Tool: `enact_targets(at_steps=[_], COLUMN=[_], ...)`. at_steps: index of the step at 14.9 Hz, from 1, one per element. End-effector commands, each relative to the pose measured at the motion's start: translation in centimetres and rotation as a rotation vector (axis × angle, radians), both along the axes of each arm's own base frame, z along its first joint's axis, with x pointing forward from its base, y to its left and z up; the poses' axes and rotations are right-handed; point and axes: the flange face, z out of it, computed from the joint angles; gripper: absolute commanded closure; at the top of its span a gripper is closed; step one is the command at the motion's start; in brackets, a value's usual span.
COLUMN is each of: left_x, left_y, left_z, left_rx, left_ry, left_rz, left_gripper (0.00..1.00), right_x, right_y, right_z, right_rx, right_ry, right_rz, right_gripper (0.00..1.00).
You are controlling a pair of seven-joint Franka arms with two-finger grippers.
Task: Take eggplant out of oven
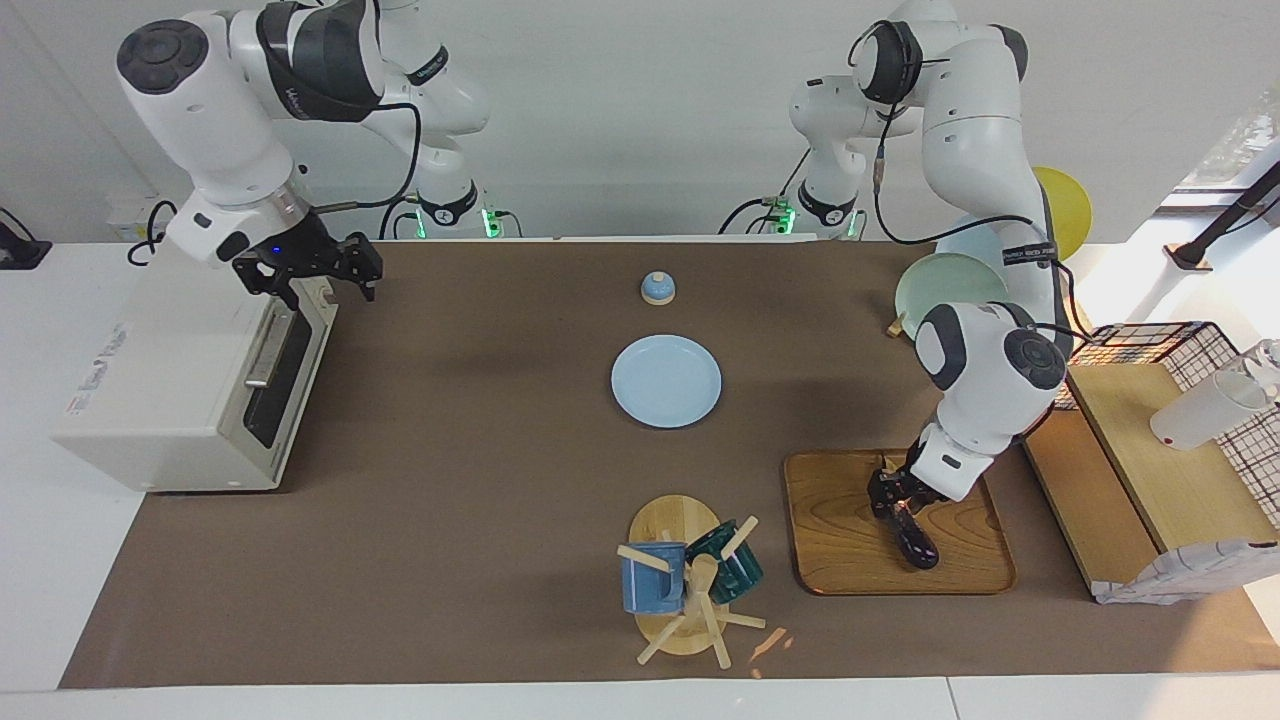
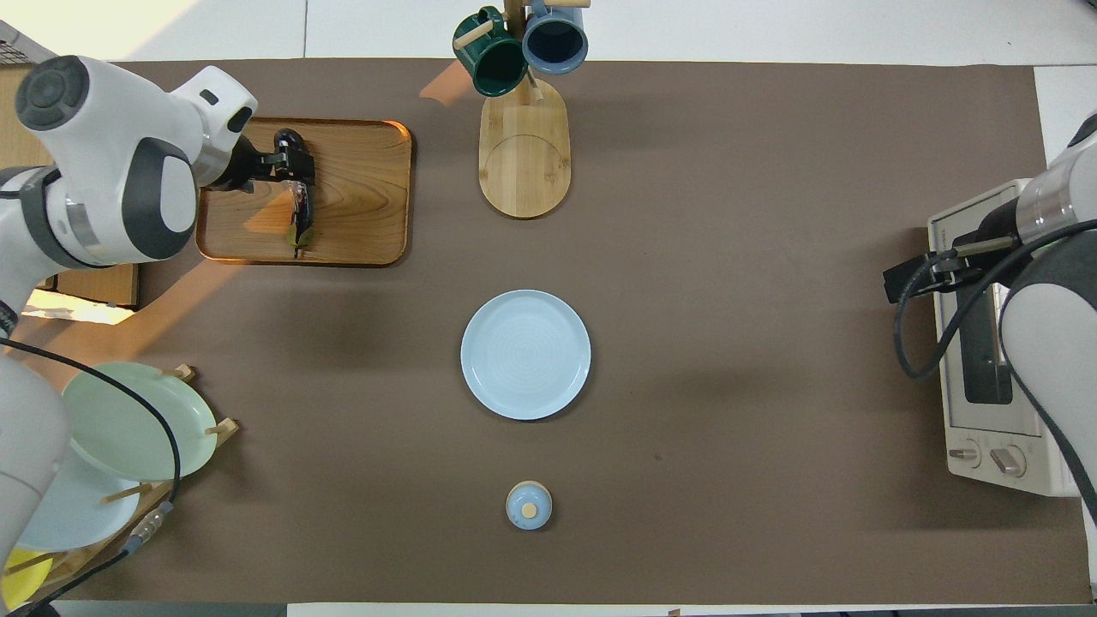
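We see a matt brown mat (image 1: pixel 450 500) over the smooth white counter (image 1: pixel 40 600). The tray (image 1: pixel 850 550) shows grained, varnished wood, and the eggplant (image 1: pixel 915 545) on it shines glossy dark. The oven (image 1: pixel 150 400) looks like cream painted metal with dark glass and a metal bar handle (image 1: pixel 268 350). The plate (image 1: pixel 666 381) is smooth pale-blue glaze; the mug stand (image 1: pixel 680 560) is bare light wood.

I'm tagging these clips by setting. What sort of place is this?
Probably a robotics lab's mock kitchen: a papered table holds a toaster oven, a mug tree and a plate rack, worked by two robot arms.
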Motion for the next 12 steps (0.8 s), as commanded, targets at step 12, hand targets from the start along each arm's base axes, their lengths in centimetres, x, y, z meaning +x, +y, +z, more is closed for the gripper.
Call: enact_targets(at_steps=[12], left_x=[-14.3], left_y=[3.8], left_z=[20.7], left_rx=[0.099], left_ry=[0.178], left_rz=[0.006], left_gripper=[0.0], right_x=[-0.3], right_y=[-2.7], right_z=[1.5], right_rx=[0.007], right_ry=[-0.015], right_rz=[-0.056], right_gripper=[0.0])
